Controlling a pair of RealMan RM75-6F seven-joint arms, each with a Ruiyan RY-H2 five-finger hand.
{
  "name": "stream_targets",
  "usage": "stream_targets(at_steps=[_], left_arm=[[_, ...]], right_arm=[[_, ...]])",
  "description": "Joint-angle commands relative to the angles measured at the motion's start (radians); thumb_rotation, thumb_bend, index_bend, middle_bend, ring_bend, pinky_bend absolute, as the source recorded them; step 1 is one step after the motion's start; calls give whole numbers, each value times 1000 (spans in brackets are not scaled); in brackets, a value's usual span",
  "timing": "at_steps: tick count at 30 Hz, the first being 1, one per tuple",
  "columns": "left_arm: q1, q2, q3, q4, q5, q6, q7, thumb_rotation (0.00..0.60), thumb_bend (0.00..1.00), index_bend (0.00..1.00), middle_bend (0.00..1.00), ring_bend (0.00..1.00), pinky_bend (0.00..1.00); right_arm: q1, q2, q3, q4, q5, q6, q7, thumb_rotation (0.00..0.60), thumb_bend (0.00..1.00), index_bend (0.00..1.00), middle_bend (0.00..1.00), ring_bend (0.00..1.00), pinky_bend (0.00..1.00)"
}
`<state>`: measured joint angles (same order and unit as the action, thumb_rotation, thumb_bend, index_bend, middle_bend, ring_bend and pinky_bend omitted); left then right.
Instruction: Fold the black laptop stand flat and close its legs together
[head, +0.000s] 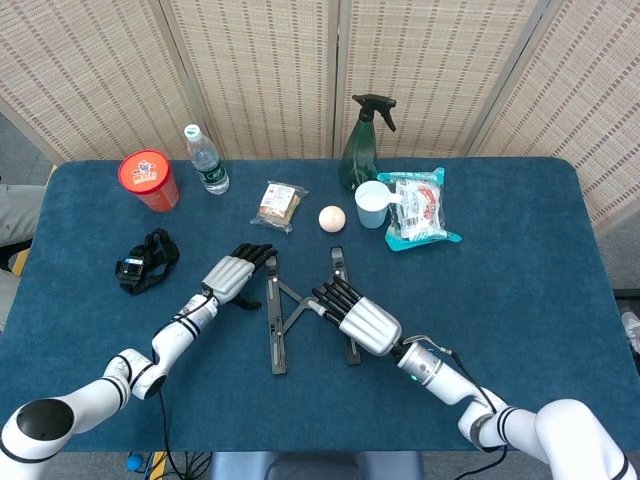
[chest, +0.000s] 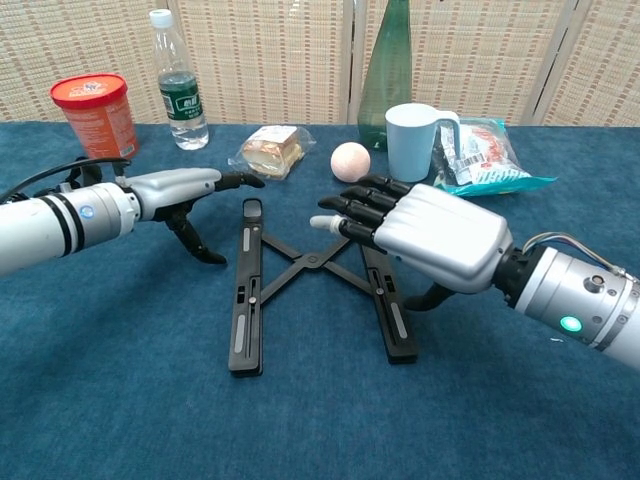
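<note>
Laptop stand: black, lying flat on the blue table, its two legs still spread in a narrow V with the cross-links showing between them. It sits between the two hands.

Left hand: just outside the stand's left leg, palm down, fingers stretched toward the leg's far end, thumb hanging below. It holds nothing; whether a fingertip touches the leg I cannot tell.

Right hand: over the stand's right leg, palm down, fingers spread and reaching inward above the cross-links. It grasps nothing, and the leg runs on beneath it.

Beyond the hands: pink ball, white cup, wrapped snack, green spray bottle, all well apart from the stand.

Step, as judged: flattening looks done; drawing the legs together remains.

Risk: an uneven push from one side would likely slide or pivot the whole stand instead of closing it.

Risk: the right fingers over the cross-links could be pinched as the legs meet.
</note>
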<state>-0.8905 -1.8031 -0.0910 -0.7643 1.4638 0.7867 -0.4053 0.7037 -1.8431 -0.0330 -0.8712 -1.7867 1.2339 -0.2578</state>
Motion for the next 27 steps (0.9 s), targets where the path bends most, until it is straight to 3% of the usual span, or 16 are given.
stream_targets(at_steps=[1,27], left_arm=[[-2,-4,-1,3,-3,-4,-4,600,151,13,0,0,0],[-11,-24,5,15,-5,-14,-54,600,151,12,0,0,0]], right_arm=[[4,-12,-1,15,-2,2,4,600,0,0,0,0,0],[33,-130,21,162,9,54,67,600,0,0,0,0,0]])
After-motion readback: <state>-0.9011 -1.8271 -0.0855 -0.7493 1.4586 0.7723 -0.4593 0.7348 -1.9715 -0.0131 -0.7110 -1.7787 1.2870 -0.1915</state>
